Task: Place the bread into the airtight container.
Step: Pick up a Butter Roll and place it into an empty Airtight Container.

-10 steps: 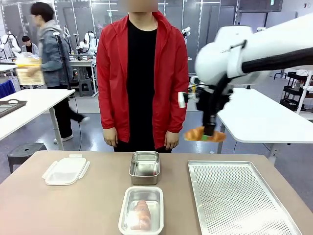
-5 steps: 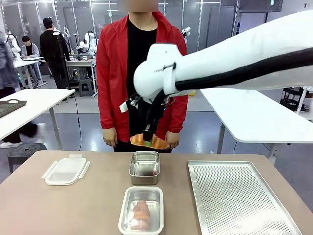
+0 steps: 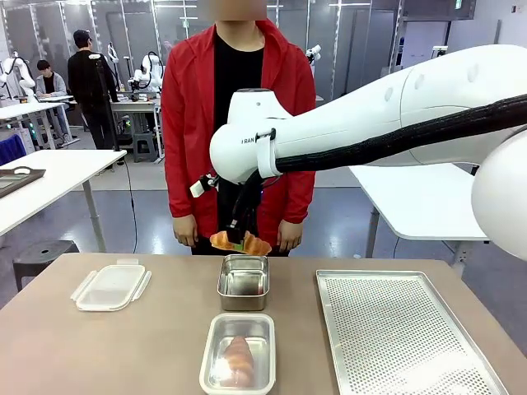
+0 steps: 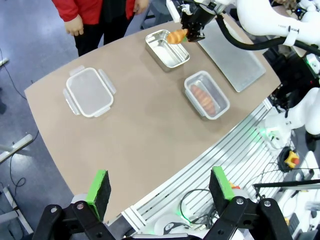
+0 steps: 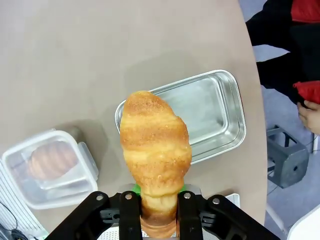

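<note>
bread (image 5: 155,145): golden-brown, ridged croissant shape | right gripper (image 5: 159,212) is clamping its middle, holding it above the empty steel container (image 3: 244,304) | left gripper (image 4: 160,187) is standing wide open, empty

**Tabletop Tally**

Two golden-brown flaky croissants are showing: the raised croissant (image 3: 240,242) and the boxed croissant (image 3: 238,360). Two rectangular steel containers are sitting out: the far container (image 3: 244,306) and the near container (image 3: 216,325). One clear plastic lid (image 3: 110,286) and one perforated metal tray (image 3: 395,337) are lying there.
</note>
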`<state>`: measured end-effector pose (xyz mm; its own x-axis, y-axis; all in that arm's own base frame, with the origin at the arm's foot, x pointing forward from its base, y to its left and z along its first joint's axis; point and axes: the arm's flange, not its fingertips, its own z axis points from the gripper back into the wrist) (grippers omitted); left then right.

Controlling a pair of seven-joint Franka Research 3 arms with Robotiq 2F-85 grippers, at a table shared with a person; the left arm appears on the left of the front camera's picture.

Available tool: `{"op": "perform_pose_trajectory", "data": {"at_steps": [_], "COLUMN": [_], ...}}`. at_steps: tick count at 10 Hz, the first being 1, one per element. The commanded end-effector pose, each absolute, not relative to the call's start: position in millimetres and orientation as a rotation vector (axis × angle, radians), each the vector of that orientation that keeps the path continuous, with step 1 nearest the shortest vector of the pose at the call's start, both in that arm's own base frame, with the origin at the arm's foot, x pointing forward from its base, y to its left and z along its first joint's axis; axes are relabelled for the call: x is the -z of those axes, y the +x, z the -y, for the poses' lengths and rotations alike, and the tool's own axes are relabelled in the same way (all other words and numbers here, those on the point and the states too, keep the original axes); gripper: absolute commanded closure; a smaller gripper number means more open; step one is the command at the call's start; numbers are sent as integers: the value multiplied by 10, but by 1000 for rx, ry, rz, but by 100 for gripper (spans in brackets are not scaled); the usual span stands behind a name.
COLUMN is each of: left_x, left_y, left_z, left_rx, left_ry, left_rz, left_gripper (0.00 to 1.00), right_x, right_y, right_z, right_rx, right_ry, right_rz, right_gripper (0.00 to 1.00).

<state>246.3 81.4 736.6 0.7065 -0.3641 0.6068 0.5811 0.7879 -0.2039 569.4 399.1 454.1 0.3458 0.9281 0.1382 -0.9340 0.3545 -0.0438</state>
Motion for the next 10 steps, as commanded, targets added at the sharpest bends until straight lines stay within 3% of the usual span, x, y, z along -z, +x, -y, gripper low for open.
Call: {"op": "perform_pose_trajectory", "data": {"at_steps": [1, 3, 5, 6, 10], "left_x": [-7373, -7373, -7373, -7373, -7373], "left_y": [2451, 2451, 2451, 2451, 2451], "left_z": [-813, -813, -813, -813, -813], "left_rx": [559, 559, 559, 559, 559], "left_ry": [-405, -405, -405, -405, -405], "left_rz": [581, 581, 581, 581, 581], "left_gripper": [0, 0, 0, 0, 0], "right_x": [-4545, -4540, -4485, -4461, -4342], "right_y": [5678, 5697, 5752, 5751, 5894], "right_z": [-3963, -3986, -4036, -4084, -4018], "right_rx": [-1211, -1208, -733, -488, -82], "right_ry": [41, 45, 104, 43, 39], "right_rz": [146, 147, 225, 213, 51], "right_gripper": [79, 79, 79, 79, 79]}}
